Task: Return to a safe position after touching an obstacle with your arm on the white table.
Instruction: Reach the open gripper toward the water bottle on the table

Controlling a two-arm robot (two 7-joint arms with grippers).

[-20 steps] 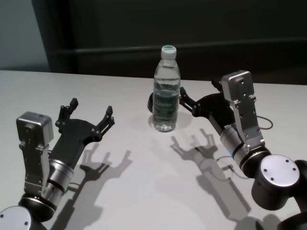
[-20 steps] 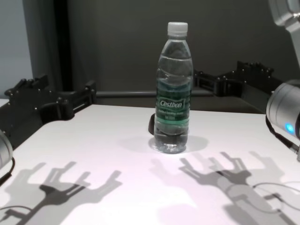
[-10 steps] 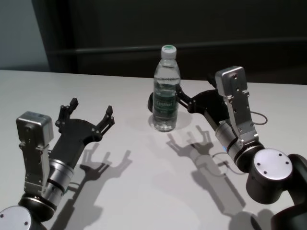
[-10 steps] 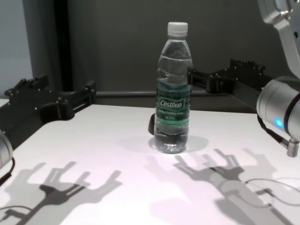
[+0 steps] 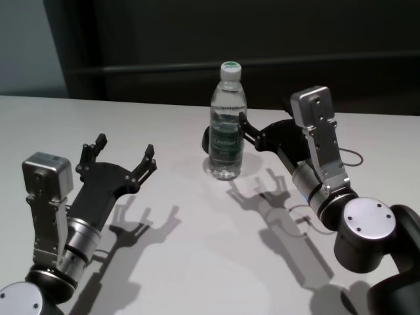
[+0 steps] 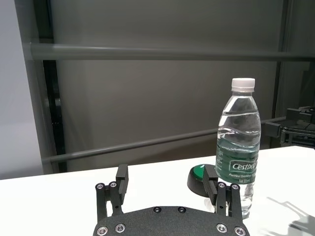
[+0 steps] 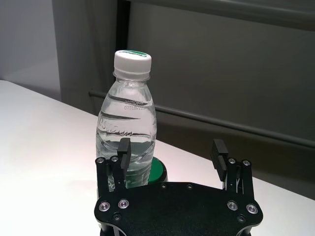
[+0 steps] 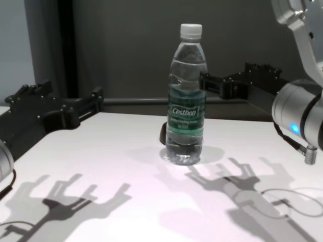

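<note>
bottle (image 5: 228, 125) stands upright on the white table (image 5: 197, 262), roughly mid-table toward the far edge, white cap on, green label facing the robot. a small dark puck with a green top (image 7: 156, 173) sits on the table just behind it. right gripper (image 5: 259, 136) is right at the bottle's right side, held above the table at about label height, fingers spread wide with nothing between them. in the head view its nearer fingertip (image 5: 244, 120) looks touching or within a hair of the bottle wall; in the chest view the fingertip also meets the bottle's edge, but i can't confirm true contact. from the right wrist view the bottle lines up with one finger, not the gap, so this reads as a brush, not a grasp. bottle shows no tilt. left gripper (image 5: 123, 159) is well off to the left, hovering over the table, fingers also wide open and empty, looks parked. my read: this is the contact step, retreat not started. next move calls for pulling the right arm back away from the bottle toward the robot's right, straight off the contact side, no sweep across or the bottle tips. keep it above the table surface on the way out.
</note>
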